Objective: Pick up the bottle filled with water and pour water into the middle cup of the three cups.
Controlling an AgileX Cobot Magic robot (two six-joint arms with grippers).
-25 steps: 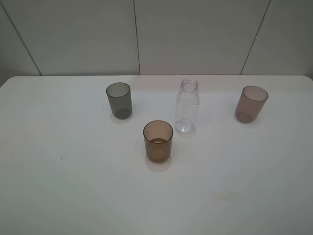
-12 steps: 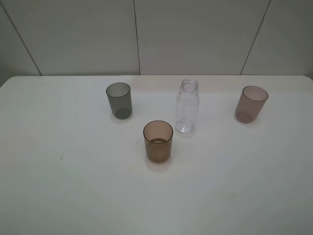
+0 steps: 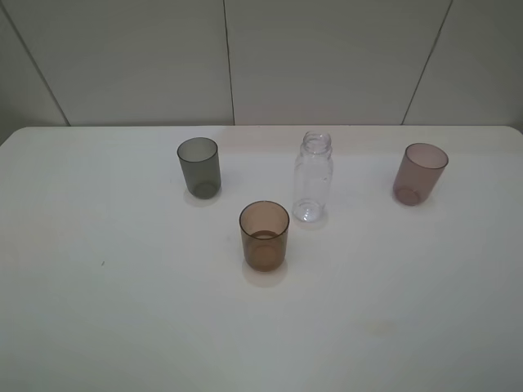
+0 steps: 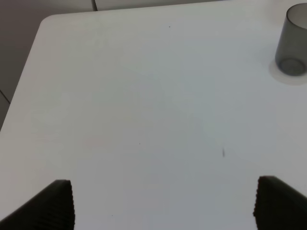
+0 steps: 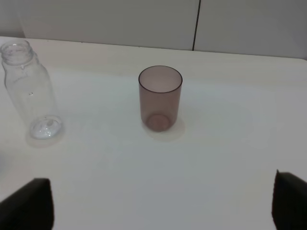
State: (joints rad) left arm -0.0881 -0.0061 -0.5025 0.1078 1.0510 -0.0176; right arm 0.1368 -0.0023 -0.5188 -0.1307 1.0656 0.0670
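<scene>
The white surface (image 3: 122, 310) carries 3 upright tumblers and 1 bottle. The bottle (image 3: 313, 176), clear and uncapped, stands upright toward the rear, between the dark-grey cup (image 3: 199, 167) and the mauve-pink cup (image 3: 420, 173), nearer the right side. The middle cup (image 3: 264, 235), amber-brown, stands in front of the bottle and slightly left, near it but apart. All 4 items are separate from one another.

Left tool (image 4: 163, 203): fingertips spread wide, holding nothing, above bare surface with the dark-grey cup well off. Right tool (image 5: 163, 206): fingertips spread wide, holding nothing, facing the mauve-pink cup and bottle.
</scene>
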